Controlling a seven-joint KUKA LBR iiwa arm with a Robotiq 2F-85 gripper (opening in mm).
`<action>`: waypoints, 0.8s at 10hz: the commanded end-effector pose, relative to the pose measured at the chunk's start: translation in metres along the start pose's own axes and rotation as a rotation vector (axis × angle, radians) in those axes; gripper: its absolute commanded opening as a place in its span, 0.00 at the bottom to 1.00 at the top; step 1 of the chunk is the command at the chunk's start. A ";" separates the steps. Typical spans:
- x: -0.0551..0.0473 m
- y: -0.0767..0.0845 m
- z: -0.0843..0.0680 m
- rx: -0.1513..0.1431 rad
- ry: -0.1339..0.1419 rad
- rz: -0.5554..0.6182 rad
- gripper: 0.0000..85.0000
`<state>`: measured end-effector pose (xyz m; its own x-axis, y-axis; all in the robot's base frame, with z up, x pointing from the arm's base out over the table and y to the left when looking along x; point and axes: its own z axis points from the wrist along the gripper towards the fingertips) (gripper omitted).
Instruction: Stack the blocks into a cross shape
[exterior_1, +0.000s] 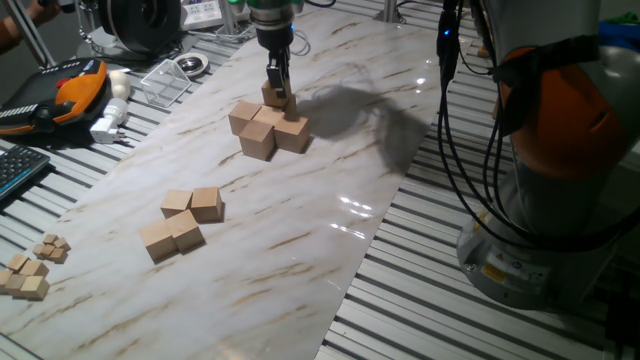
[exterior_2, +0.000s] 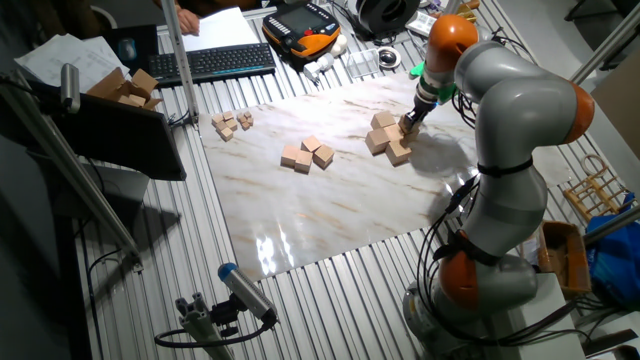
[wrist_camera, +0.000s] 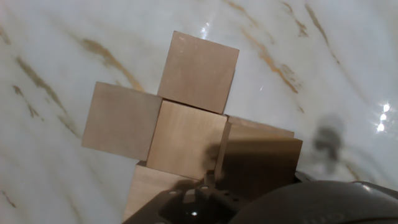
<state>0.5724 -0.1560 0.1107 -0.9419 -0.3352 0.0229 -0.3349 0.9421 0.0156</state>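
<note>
Hand view showed the cross on the marble slab (wrist_camera: 56, 43) already filled: a centre cube (wrist_camera: 185, 140) with one arm cube (wrist_camera: 198, 71) beyond it, one (wrist_camera: 121, 121) to its left, one (wrist_camera: 152, 190) on the near side and one to its right, all touching the centre. A further block (wrist_camera: 264, 155) sat in shadow at the right of the centre, close under the camera, and looked slightly raised; whether it was already resting on the cube below could not be told from this view.

One fixed view: gripper (exterior_1: 279, 82) stood vertical over the far edge of the cross stack (exterior_1: 268, 130), fingers pinching that held block (exterior_1: 276, 95) between them. The block sat just above and behind the grouped cubes, touching or nearly touching them; contact unclear.

Relation that matters: the filled arm position lay directly below the fingers, flush against the centre cube's side. Judged that the next move needed only a straight descent, with little sideways correction. Risk: the block face might catch the centre cube's edge and shove the cross out of line.

Spare blocks (exterior_1: 182, 222), four in a loose cluster, lay well apart toward the near end of the slab. Tiny cubes (exterior_1: 35, 268) sat on the slab at its corner, not part of the job.

The other fixed view confirmed the arm (exterior_2: 500, 110) bent over the stack (exterior_2: 388, 138).
</note>
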 end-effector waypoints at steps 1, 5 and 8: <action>0.000 0.000 0.000 0.003 0.003 0.002 0.00; 0.000 0.000 0.001 0.023 -0.006 0.019 0.00; -0.001 0.001 0.002 0.020 -0.007 0.030 0.20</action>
<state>0.5732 -0.1550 0.1085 -0.9516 -0.3069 0.0152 -0.3070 0.9517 -0.0053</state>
